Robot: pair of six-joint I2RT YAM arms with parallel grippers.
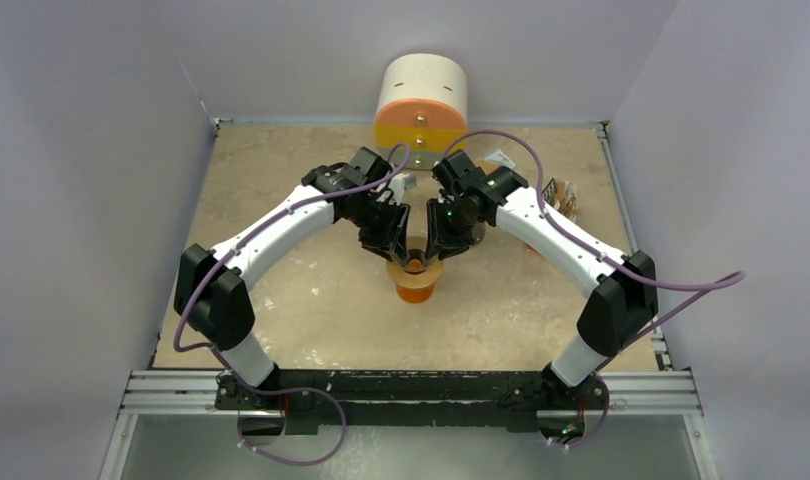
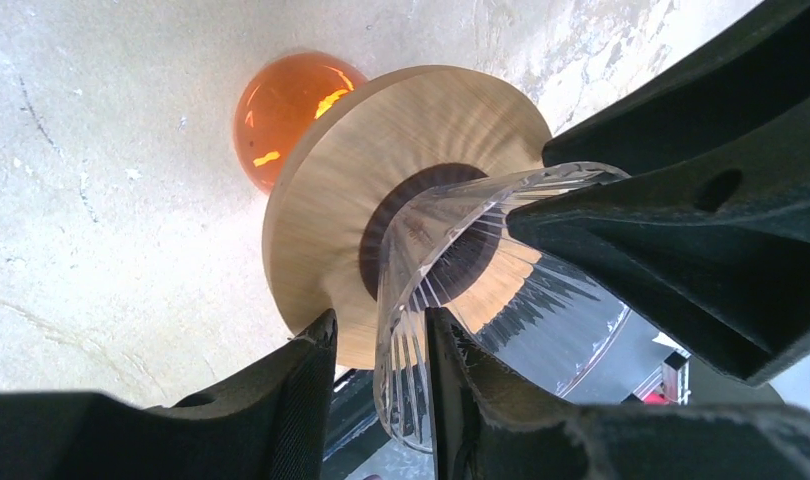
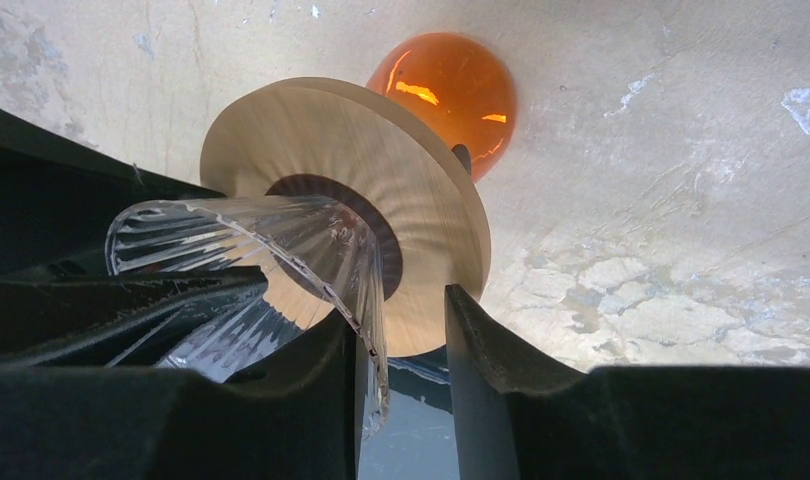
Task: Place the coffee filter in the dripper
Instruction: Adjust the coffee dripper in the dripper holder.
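Sitting at the middle of the bench (image 1: 311, 300), the dripper (image 1: 415, 268) is a clear ribbed glass cone (image 2: 451, 240) set through a round wooden collar (image 2: 331, 190), and it stands upright on an orange glass vessel (image 1: 415, 292) whose rounded body shows beneath the collar in both wrist views. As for the coffee filter, I cannot make it out: the cone looks clear in the wrist views, with the wood grain showing through it, and from above its mouth is hidden behind the two arms. Both arms meet over the cone from opposite sides. The left pincer (image 2: 381, 330) straddles the cone's rim, one finger inside and one outside; the glass lies against one finger with a visible gap to the other, so the jaws are parted and not clamped. The right pincer (image 3: 401, 320) straddles the rim on the opposite side in the same way, glass against the inner finger and open space before the outer one, jaws partly open with nothing gripped. Behind the arms, at the bench's far edge, stands a white cylinder (image 1: 421, 100) with an orange and yellow face. Near the far right edge lies a small brownish stack (image 1: 559, 197), too small to identify.
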